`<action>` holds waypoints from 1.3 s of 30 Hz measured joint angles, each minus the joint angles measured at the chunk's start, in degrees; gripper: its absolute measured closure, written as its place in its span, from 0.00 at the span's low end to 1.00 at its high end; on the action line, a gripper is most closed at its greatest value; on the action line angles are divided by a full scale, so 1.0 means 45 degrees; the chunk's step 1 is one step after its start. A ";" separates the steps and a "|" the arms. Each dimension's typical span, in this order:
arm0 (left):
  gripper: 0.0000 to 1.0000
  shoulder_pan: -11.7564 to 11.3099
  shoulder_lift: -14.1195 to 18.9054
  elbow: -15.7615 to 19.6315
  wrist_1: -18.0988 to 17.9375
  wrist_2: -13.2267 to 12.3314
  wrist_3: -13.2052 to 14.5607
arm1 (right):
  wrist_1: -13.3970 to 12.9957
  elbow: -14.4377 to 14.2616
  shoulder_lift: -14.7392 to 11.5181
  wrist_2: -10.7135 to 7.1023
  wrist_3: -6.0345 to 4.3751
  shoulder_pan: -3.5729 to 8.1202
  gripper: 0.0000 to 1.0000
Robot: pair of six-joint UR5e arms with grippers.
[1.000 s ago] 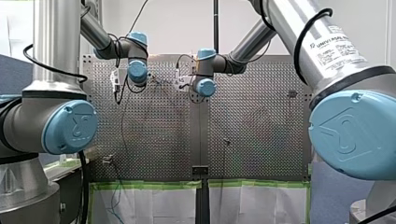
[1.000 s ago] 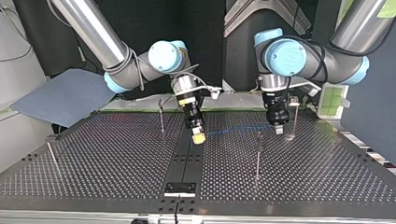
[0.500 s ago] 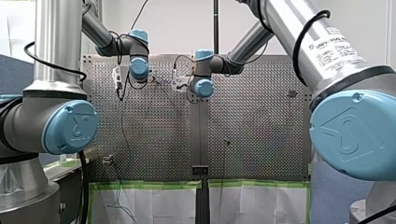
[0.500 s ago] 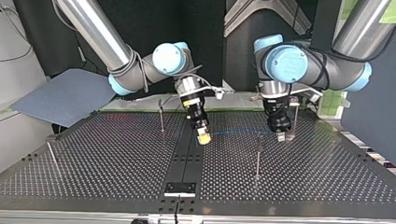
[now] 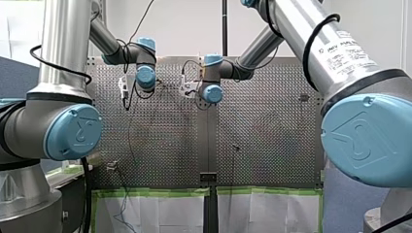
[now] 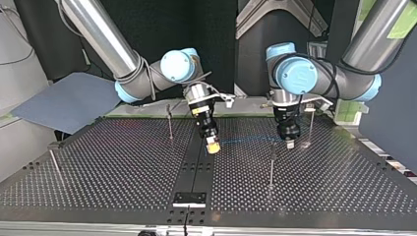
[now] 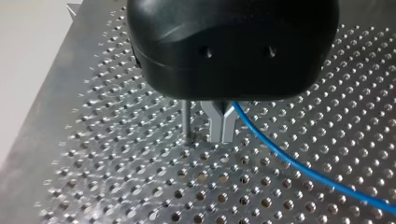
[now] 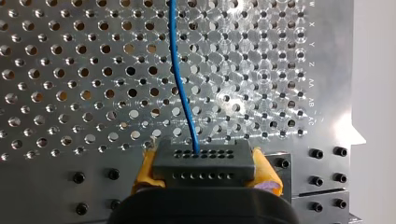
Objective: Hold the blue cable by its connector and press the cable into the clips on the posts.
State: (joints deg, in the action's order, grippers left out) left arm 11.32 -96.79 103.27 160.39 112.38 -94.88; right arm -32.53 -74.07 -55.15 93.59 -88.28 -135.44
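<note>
The right gripper (image 6: 212, 145) has its jaws clamped on the black connector (image 8: 203, 162). The blue cable (image 8: 182, 88) runs lengthwise over the surface (image 7: 116, 177) to the left gripper (image 7: 223, 126), jaws closed on it, just beside a post (image 7: 186, 121).

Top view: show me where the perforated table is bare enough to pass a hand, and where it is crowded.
Free: the stretch between the post at the view's left and the centre strip, and the near corner at its right, past the front post. Crowded: the far middle, where my right pincer holds the connector and my left pincer the blue cable.
</note>
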 joint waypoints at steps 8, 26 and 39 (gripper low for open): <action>1.00 -0.0159 -0.0114 -0.0229 -0.0203 -0.0386 -0.0115 | -0.0001 0.0085 0.0031 -0.0051 -0.0051 0.0044 1.00; 1.00 -0.0776 -0.0119 -0.0398 -0.0704 -0.1582 -0.1122 | -0.0035 0.0421 0.0080 -0.0333 -0.0076 0.0173 1.00; 1.00 -0.1524 -0.0693 -0.1011 -0.0128 -0.2718 -0.1490 | -0.0056 0.0466 0.0092 -0.0338 -0.0171 0.0636 1.00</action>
State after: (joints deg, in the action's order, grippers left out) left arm 4.46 -99.90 98.72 159.81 100.15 -101.59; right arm -32.79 -71.98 -54.73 92.07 -89.05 -132.58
